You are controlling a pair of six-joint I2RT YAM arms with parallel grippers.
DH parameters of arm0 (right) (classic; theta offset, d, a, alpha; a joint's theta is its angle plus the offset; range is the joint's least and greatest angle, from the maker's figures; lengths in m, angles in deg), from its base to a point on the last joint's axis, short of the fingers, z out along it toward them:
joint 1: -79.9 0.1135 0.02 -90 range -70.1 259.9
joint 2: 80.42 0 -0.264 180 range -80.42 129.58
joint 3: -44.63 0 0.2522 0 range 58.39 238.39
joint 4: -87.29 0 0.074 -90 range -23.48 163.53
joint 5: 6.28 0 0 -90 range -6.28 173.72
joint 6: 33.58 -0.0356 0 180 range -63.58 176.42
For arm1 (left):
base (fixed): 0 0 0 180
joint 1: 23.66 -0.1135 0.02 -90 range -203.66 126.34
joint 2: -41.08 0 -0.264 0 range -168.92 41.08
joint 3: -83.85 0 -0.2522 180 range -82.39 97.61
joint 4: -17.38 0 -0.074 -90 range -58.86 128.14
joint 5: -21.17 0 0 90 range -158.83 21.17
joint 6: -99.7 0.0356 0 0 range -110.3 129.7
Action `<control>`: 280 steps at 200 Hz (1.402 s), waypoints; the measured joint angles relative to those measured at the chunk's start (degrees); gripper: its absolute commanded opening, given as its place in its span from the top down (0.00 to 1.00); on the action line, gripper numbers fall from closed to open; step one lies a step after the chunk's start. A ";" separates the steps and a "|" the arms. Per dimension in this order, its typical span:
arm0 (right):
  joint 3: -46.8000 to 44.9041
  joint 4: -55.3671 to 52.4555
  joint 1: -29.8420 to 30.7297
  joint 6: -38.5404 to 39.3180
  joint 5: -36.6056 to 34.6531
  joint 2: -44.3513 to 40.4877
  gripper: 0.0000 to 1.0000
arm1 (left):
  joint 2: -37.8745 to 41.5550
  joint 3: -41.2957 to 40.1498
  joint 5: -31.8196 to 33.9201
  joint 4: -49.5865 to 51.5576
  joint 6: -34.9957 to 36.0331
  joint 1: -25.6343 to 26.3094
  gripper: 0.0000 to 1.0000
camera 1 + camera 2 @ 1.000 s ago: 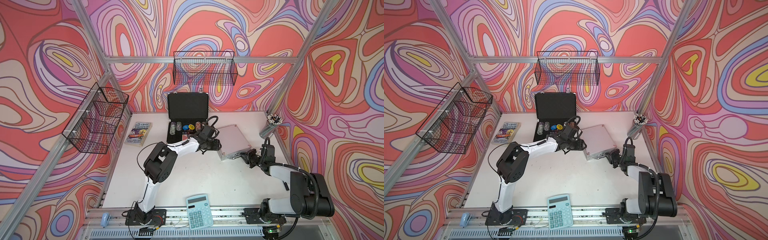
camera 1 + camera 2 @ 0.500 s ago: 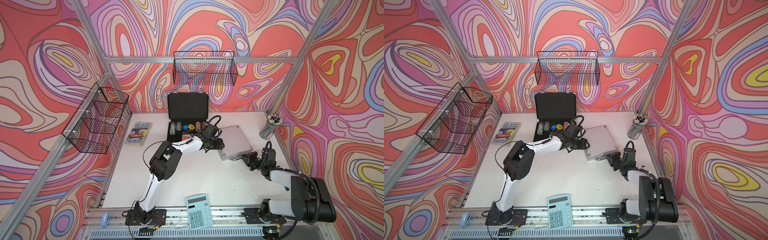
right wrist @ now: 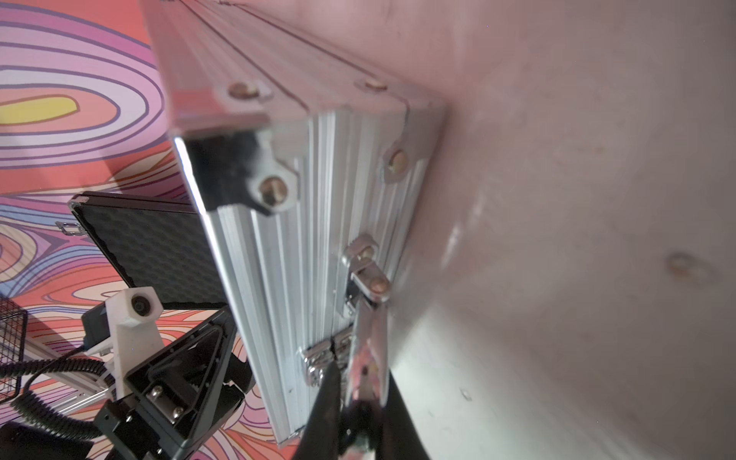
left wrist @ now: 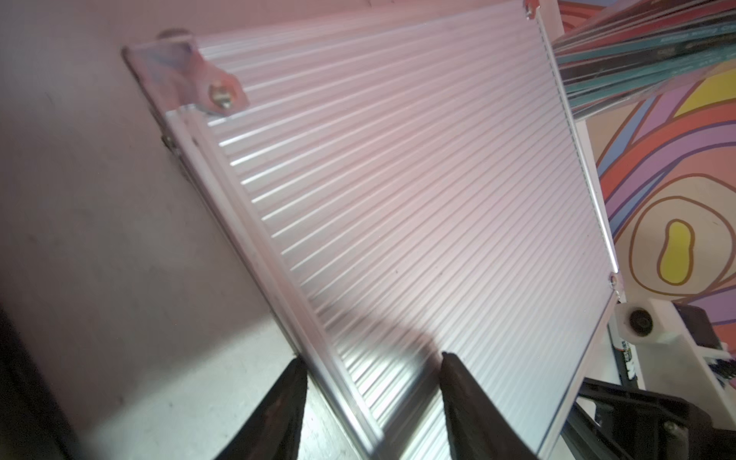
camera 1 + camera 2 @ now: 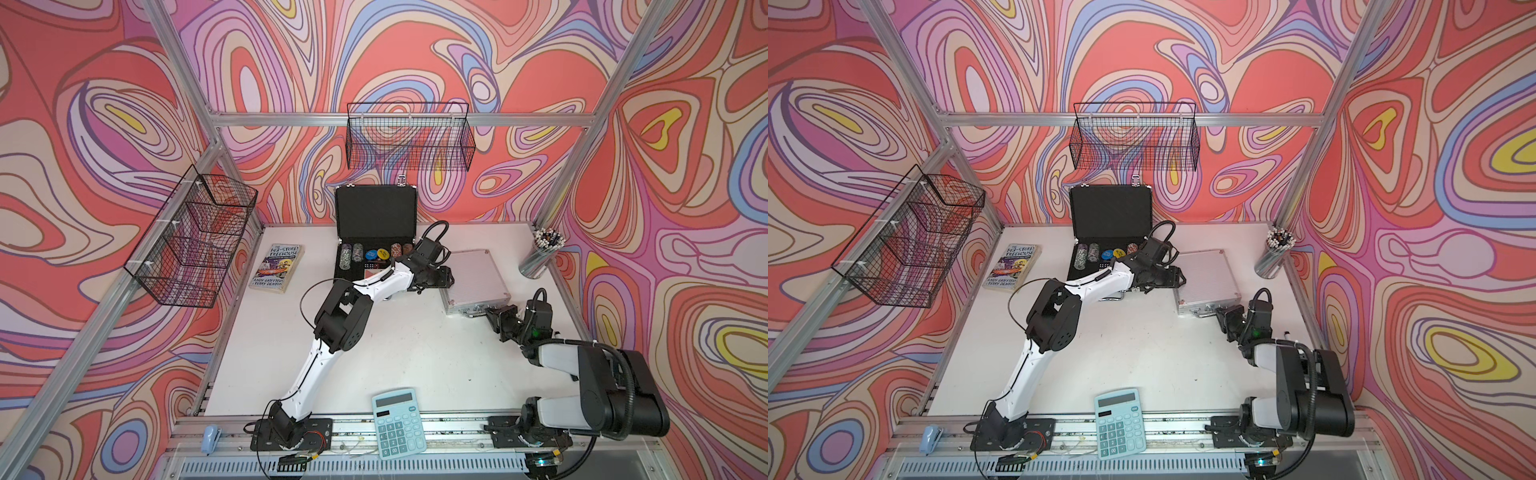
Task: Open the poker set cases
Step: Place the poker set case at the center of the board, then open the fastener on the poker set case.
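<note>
Foreground, at the table edge: light-blue calculator, untouched. Beyond it on the right, the right gripper sits at the front wall of the silver case. It is closed tight, with the chrome handle between its fingers. One fingertip lies just beside a latch that appears fastened across the seam.

Over the last second this gripper has hardly moved. The change is on the other side. The left arm has swung its elbow rightward and pushed the left gripper further onto the case, which has turned slightly on the table. The jaws stand about half apart, astride the case's side edge, with one finger at the side wall and the other on the ribbed lid. They do not pinch the edge, which sits loosely between them.

Judged consequence: the case is now braced at two points, but its lid is down, so the opening itself remains to be done. The case lies flat, right of centre, in ribbed aluminium with riveted corner caps.

Farthest, against the back wall, the black case stands open. Its foam-lined lid is upright and rows of chips sit in its tray, so that half of the task looks complete.
</note>
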 measured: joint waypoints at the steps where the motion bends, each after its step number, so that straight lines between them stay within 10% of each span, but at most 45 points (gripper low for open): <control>1: 0.00 0.11 0.00 -0.04 0.02 0.09 0.98 | -0.07 0.15 0.00 0.04 0.04 -0.02 0.45; 76: 2.19 9.46 4.17 0.35 0.70 10.05 0.69 | -4.55 7.45 -0.98 1.64 3.58 -3.26 0.46; 122: 5.53 -4.28 5.68 11.85 -0.74 4.17 0.46 | -5.22 8.92 -2.73 1.84 6.36 -4.39 0.48; 229: 29.18 -42.84 5.66 41.70 -13.92 -7.08 0.45 | 0.07 -1.31 -5.25 -2.32 8.31 -4.85 0.49; 280: 33.40 -51.36 15.28 49.72 -20.48 -5.95 0.48 | 2.43 -5.29 -5.73 -3.87 8.63 -4.85 0.49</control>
